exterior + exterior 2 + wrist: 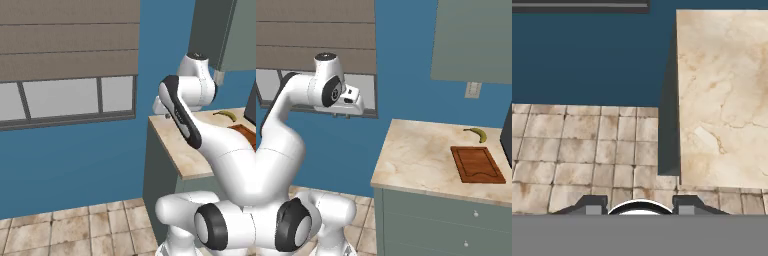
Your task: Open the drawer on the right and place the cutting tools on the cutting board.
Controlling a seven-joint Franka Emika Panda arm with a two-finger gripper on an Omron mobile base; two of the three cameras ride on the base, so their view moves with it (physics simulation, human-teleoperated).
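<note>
Still at step 1: drawer (466,216) shut, nothing started. Gripper (640,206) hangs over the floor tiles left of the counter (416,155), fingers part-open, holding nothing. Cutting board (477,165) sits at counter's right, near the banana (476,133). Next: reach the right-hand drawer's knob.

The gripper (640,205) is hanging with its fingertips (594,204) standing apart, nothing lying between them, looking down over the tiled floor (582,155). The beige counter (724,95) is lying to the right, the blue wall (587,60) running along the top.
</note>
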